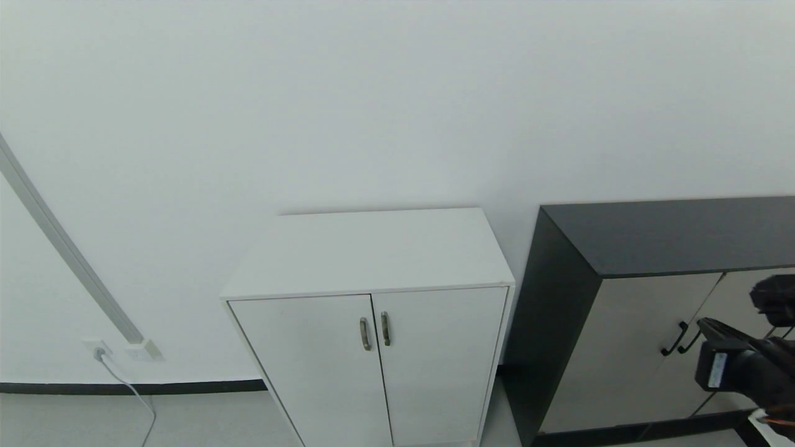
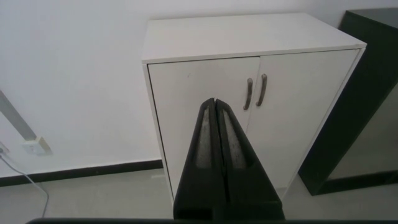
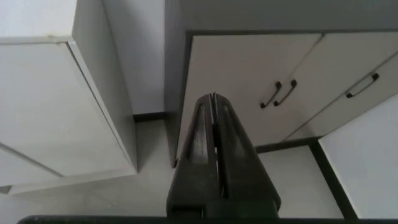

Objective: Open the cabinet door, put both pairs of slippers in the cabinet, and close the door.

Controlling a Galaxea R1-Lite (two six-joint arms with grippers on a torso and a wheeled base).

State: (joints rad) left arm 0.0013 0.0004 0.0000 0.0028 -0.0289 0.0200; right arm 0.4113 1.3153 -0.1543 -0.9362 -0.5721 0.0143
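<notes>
The cabinet (image 1: pixel 372 261) was seen at 6 o'clock, its 2 doors (image 1: pixel 310 360) shut. The left hand (image 2: pixel 214 102) and right hand (image 3: pixel 212 98) were closed on nothing. Each door was judged stiff and light, best taken by its slim, smooth handle (image 1: pixel 365 333).

Black sideboard (image 1: pixel 671 233) against the wall (image 1: pixel 372 93) — plugged socket (image 1: pixel 98 351) low down.
</notes>
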